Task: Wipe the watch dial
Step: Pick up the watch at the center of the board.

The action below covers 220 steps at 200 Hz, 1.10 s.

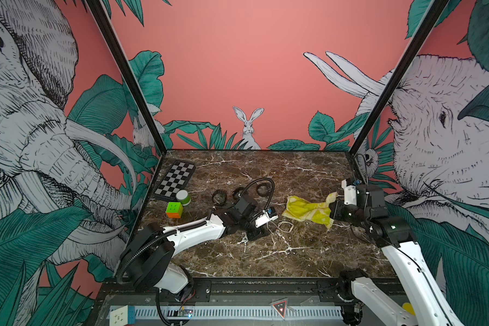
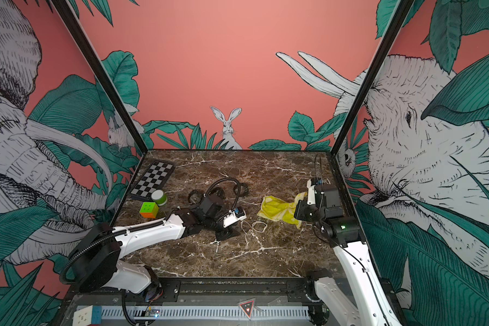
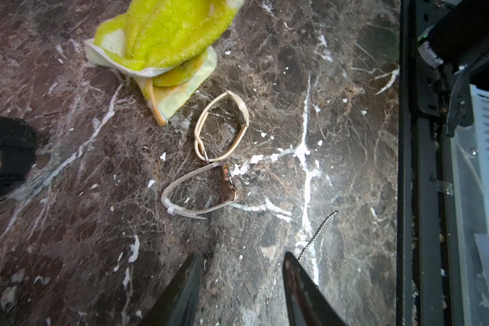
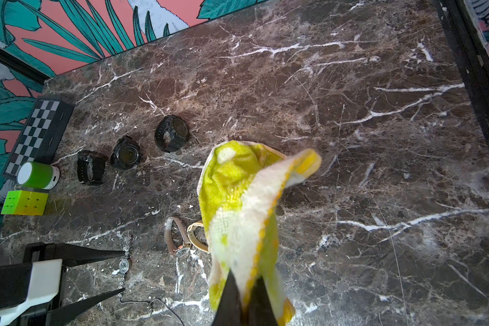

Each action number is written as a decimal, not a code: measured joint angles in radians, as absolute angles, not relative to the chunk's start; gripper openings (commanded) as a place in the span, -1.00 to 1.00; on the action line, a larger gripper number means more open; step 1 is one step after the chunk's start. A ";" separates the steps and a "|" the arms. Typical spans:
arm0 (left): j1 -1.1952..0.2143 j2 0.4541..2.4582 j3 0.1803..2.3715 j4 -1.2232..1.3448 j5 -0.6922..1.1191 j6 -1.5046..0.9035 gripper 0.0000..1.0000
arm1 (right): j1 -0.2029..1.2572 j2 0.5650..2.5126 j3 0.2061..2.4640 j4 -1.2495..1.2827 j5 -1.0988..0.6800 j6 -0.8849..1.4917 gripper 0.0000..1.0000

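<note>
1. While my left gripper [image 3: 242, 255] hangs spread and empty above the marble tabletop [image 3: 336, 141], a small silver chain watch [image 4: 124, 265] lies at its fingertips.
2. Just beyond, a grey-strapped watch [image 3: 228, 180] and a beige watch [image 3: 243, 113] lie on edge, side by side.
3. My right gripper [image 4: 246, 278] is pinched shut on a corner of the yellow towel [image 4: 235, 192], whose other end rests beside the beige watch.
</note>
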<state>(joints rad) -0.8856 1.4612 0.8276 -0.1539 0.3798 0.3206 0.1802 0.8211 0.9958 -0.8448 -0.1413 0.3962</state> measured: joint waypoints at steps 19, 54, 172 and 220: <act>-0.892 1.486 0.828 -0.140 0.382 0.359 0.02 | 0.180 0.817 0.996 -0.852 -0.141 0.398 -1.00; -0.897 1.546 0.847 -0.135 0.366 0.452 0.03 | 0.179 0.817 0.996 -0.852 -0.142 0.401 -1.00; -0.902 1.755 0.983 -0.142 0.301 0.677 0.01 | 0.094 0.859 0.996 -0.852 -0.207 0.400 -1.00; -0.902 1.766 0.984 -0.153 0.302 0.701 -0.02 | 0.053 0.878 0.996 -0.850 -0.256 0.399 -1.00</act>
